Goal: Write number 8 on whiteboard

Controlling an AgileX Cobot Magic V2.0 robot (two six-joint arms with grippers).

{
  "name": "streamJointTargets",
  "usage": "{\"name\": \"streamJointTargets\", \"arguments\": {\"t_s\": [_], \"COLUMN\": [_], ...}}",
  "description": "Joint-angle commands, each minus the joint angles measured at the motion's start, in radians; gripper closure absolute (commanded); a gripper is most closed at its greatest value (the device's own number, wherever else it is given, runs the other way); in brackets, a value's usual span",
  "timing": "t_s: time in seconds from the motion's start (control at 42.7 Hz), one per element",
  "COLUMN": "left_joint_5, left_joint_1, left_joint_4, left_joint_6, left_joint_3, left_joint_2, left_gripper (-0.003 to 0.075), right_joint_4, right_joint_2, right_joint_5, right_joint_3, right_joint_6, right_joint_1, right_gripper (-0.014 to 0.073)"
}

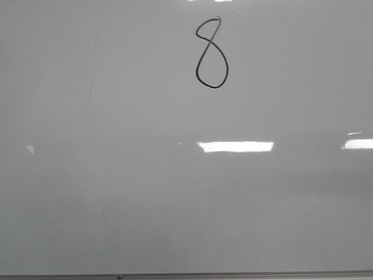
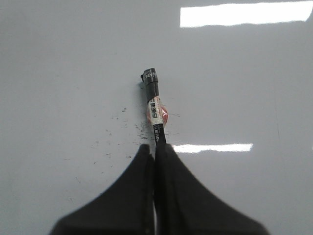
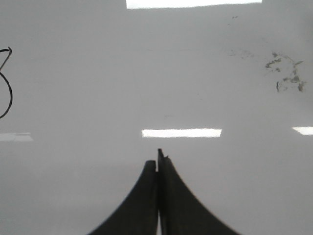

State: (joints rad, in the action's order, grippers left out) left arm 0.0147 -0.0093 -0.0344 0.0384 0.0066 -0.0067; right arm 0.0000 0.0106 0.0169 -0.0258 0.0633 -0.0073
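Note:
A thin black number 8 (image 1: 211,52) stands near the top middle of the whiteboard (image 1: 116,175) in the front view. Part of it shows at the edge of the right wrist view (image 3: 6,83). My left gripper (image 2: 155,147) is shut on a black marker (image 2: 154,110) with a white and red label; the capped end points at the board (image 2: 73,58). My right gripper (image 3: 158,162) is shut and empty in front of the board (image 3: 195,73). Neither gripper shows in the front view.
Bright light reflections (image 1: 235,146) lie on the board. Its metal bottom edge (image 1: 175,276) runs along the bottom of the front view. Dark smudge marks sit on the board in the right wrist view (image 3: 286,73) and near the marker (image 2: 117,132).

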Motion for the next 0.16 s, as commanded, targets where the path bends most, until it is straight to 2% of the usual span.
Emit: {"name": "streamJointTargets", "arguments": {"t_s": [0.0,0.141], "left_joint_5": [-0.083,-0.083], "left_joint_1": [0.003,0.003], "left_joint_4": [-0.01,-0.01], "left_joint_6": [-0.003,-0.003], "left_joint_3": [0.014,0.014], "left_joint_2": [-0.012,-0.012], "left_gripper": [0.0741,0.0741], "right_joint_4": [0.0,0.0], "right_joint_2": [0.018,0.018], "right_joint_5": [-0.073,-0.073], "right_joint_3": [0.002,0.002], "right_joint_6": [0.0,0.0], "right_joint_1": [0.002,0.002], "right_gripper": [0.0661,0.0661]}}
